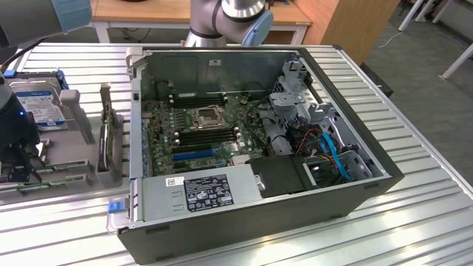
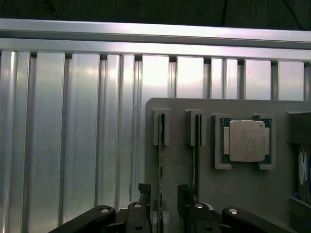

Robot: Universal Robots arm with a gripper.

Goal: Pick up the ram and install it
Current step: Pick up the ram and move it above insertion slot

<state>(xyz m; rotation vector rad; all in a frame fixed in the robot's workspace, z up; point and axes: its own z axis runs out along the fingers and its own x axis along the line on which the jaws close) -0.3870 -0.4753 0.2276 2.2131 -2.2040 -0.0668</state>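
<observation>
The ram (image 2: 161,145), standing on edge in its grey holder (image 2: 243,194), slips from sight behind the gripper (image 2: 164,190), which the frame's edge cuts off. In the exterior view, the arm (image 1: 15,130) hides part of the hard drive (image 1: 39,105), whose label print is too small to read.

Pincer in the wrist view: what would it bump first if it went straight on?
Probably the ram, standing on edge in the gray holder, straight ahead of the open pincer. How near it is already is hard to judge.
</observation>
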